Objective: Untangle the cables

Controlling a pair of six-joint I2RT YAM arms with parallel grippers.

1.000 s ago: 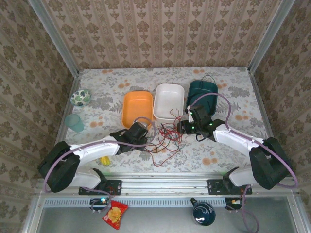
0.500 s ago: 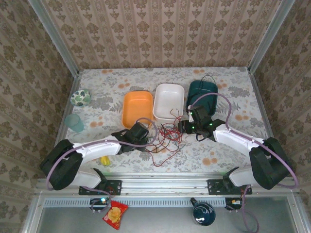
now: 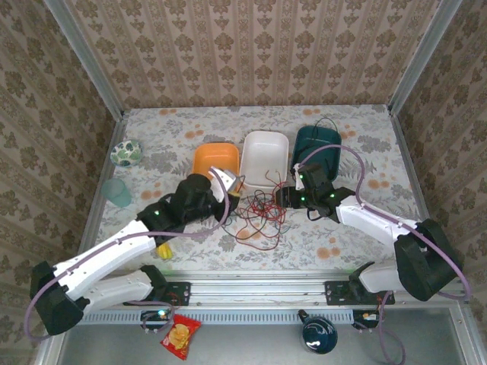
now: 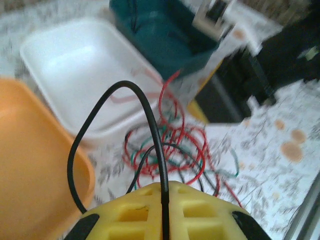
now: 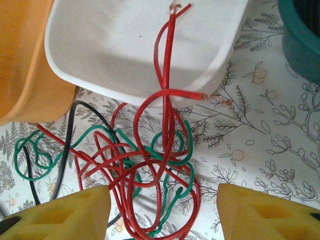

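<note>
Your left gripper [image 4: 164, 200] is clamped on the black cable [image 4: 154, 137]; the strand runs down the seam between the yellow pads, and a loop arches up in front of them. These wires are light, thin and springy, so they'll hold their curls and drag neighbours along if you pull fast. A firm pinch on a single strand, away from the crossings, looks like the best hold.

The knot [image 3: 259, 213] lies on the table just in front of the white tray [image 3: 265, 156], between your two arms. Your right gripper [image 5: 162, 210] hangs over it with its jaws wide apart, nothing between them. The red cable [image 5: 170, 60] runs up from the knot onto the tray's rim, and the green cable [image 5: 189, 145] curls around it just ahead of that gripper. The left wrist view is blurred, so I can't tell how deeply the black strand is threaded through the red loops.
</note>
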